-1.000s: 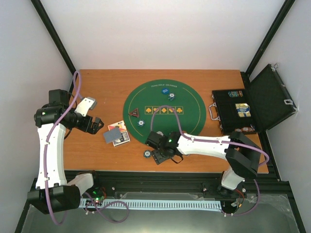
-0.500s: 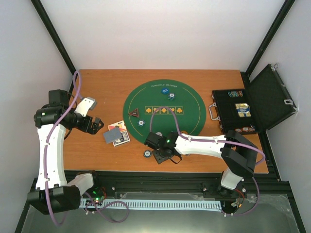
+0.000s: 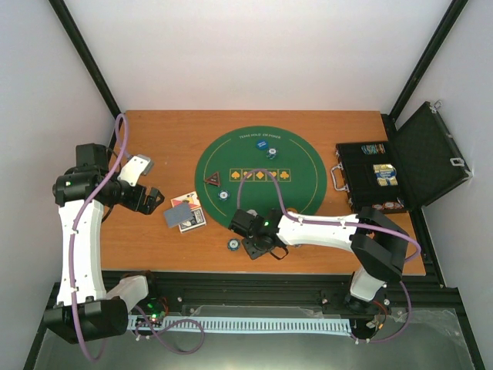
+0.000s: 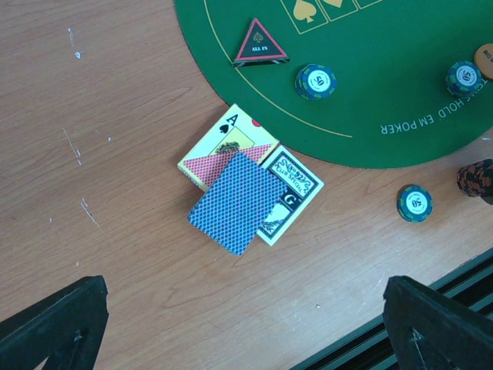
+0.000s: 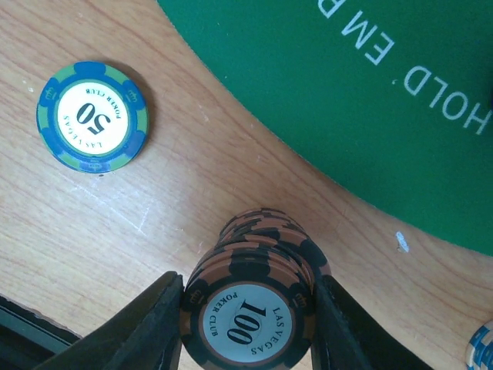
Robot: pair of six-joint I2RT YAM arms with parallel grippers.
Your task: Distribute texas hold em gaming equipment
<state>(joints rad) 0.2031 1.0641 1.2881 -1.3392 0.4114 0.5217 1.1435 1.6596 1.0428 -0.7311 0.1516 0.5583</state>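
Right gripper [image 5: 250, 301]: jaws partly closed, pads against both sides of stack [image 5: 251, 327] of orange-black 100 chips. Stack stands upright on table [image 5: 177, 223], between jaws.
Ahead-left of jaws: blue-green 50 chip [image 5: 92, 116], flat on wood, apart from stack.
Ahead-right: mat [image 5: 347, 92] edge, near stack.

Left gripper [image 4: 243, 304]: jaws spread wide, nothing between, nothing touched; hangs above table.
Ahead, centred on gap: cards [image 4: 235, 202], blue-backed one on top.
Farther ahead: marker [image 4: 260, 44] on mat, just inside edge.
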